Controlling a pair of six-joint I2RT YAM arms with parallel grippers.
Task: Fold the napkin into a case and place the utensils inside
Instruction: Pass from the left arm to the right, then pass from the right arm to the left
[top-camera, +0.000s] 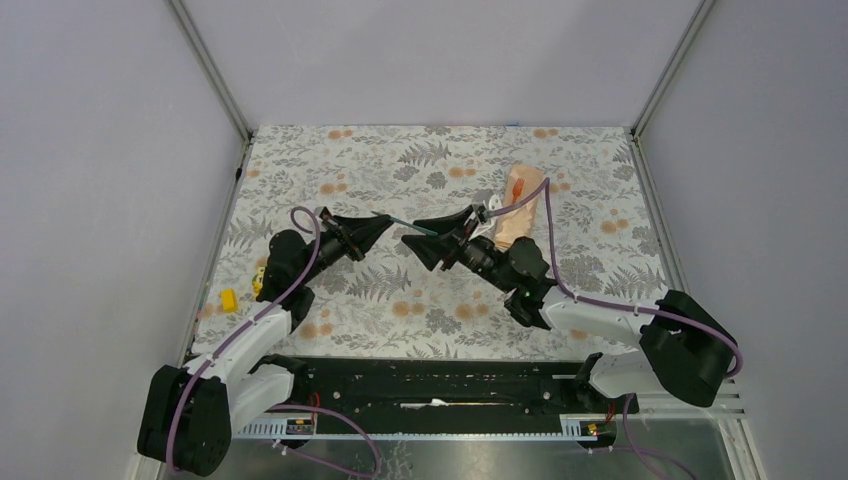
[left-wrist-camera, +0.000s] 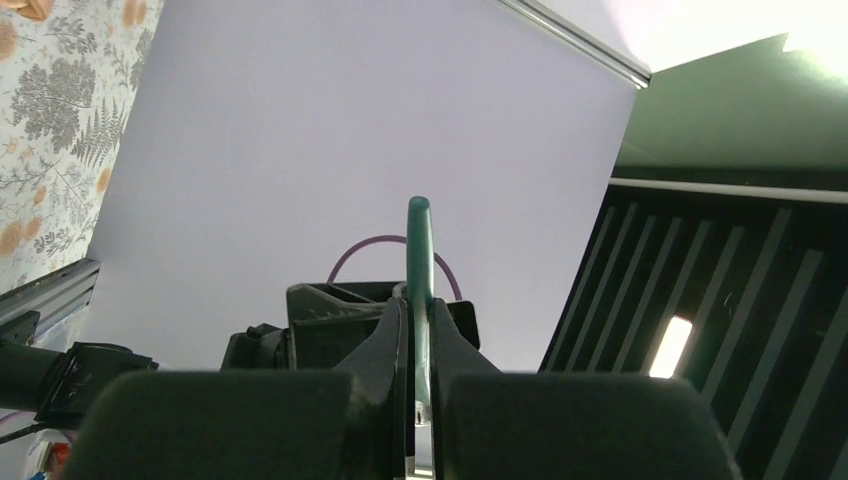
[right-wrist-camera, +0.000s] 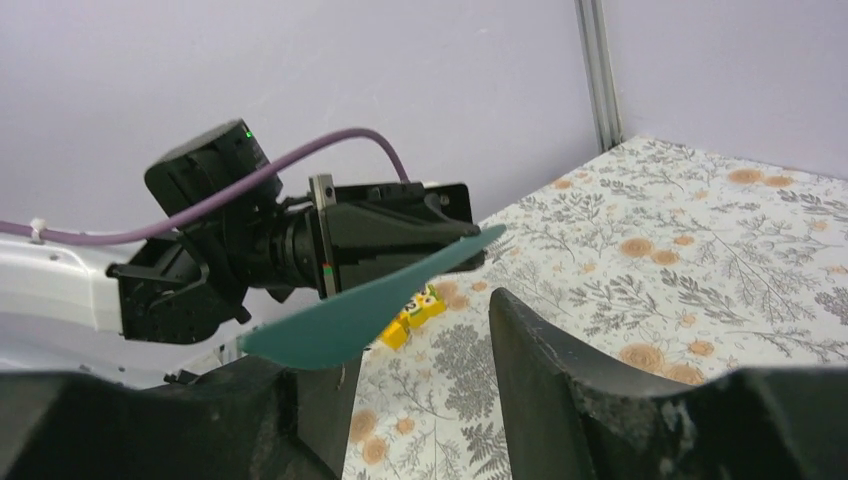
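Observation:
The teal-green utensil hangs above the tablecloth between my two arms. My left gripper is shut on its handle; in the left wrist view the teal handle sticks up from between the pressed fingers. My right gripper faces it, open, with the teal blade lying over its left finger and a wide gap to the right finger. The peach-orange napkin case lies folded behind the right arm, with an orange-red utensil end showing in it.
A small yellow block lies near the table's left edge, seen also under the blade. Grey floral tablecloth covers the table. Pale lavender walls and metal posts enclose it. A black rail runs along the near edge.

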